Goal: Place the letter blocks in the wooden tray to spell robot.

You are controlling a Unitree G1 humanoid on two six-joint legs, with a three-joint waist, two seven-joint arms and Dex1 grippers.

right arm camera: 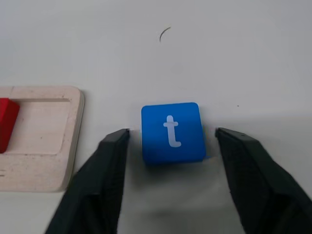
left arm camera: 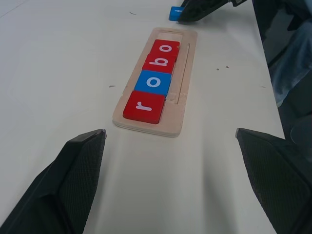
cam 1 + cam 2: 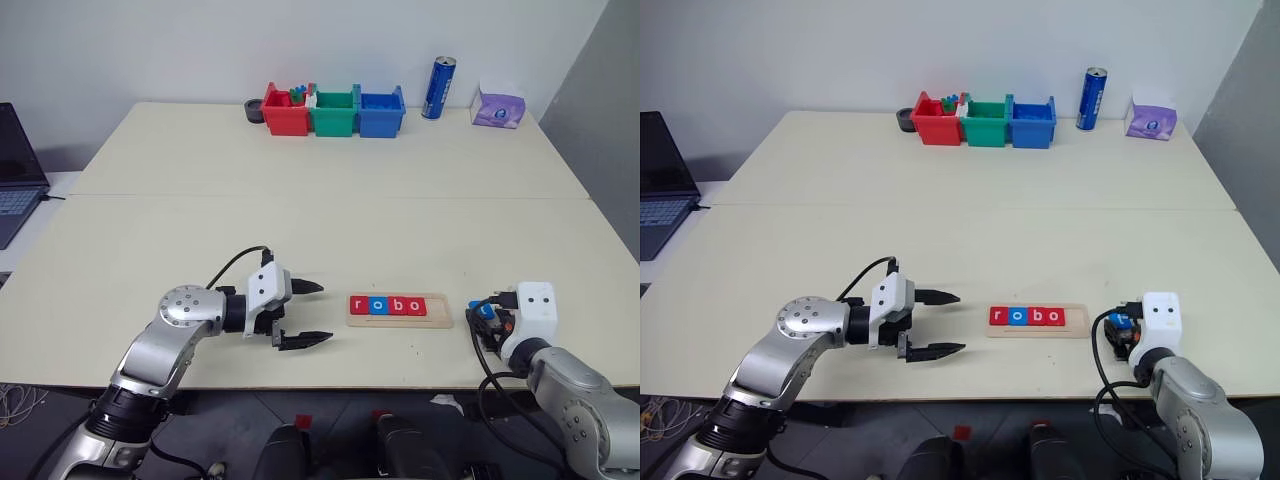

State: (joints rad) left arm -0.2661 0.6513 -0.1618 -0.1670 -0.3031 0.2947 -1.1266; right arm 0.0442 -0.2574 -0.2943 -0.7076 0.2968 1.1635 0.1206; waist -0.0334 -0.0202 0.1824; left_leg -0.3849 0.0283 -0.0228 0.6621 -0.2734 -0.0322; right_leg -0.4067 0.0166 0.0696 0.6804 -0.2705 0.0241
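Sitting in the groove of the wooden tray [image 3: 400,320] are four letter blocks, reading r [image 2: 144,106], o [image 2: 153,82], b [image 2: 160,62], o [image 2: 165,48]: red, blue, red, red. The slot at the tray's right end is bare. The tray lies near the front edge of the cream table [image 3: 330,200], between the two arms.

The fifth tile, a blue t block [image 1: 172,131], lies flat on the table just off the tray's right end, at about 3 o'clock from it, not in the groove. The right gripper [image 1: 170,146] hangs over it with its black fingers [image 1: 109,161] spread, one on each side of the tile and a gap between each finger and the tile's edges; nothing is gripped.

The left gripper [image 3: 305,313] sits at 9 o'clock from the tray, pointing toward it, jaws wide apart and empty, hovering low over the table.

At the far edge, around 12 o'clock, stand a red bin [image 3: 285,112], a green bin [image 3: 333,112] and a blue bin [image 3: 381,113] in a row, touching. A blue can [image 3: 438,88] stands upright to their right, then a purple tissue pack [image 3: 498,108]. A laptop [image 3: 15,170] sits at the far left.
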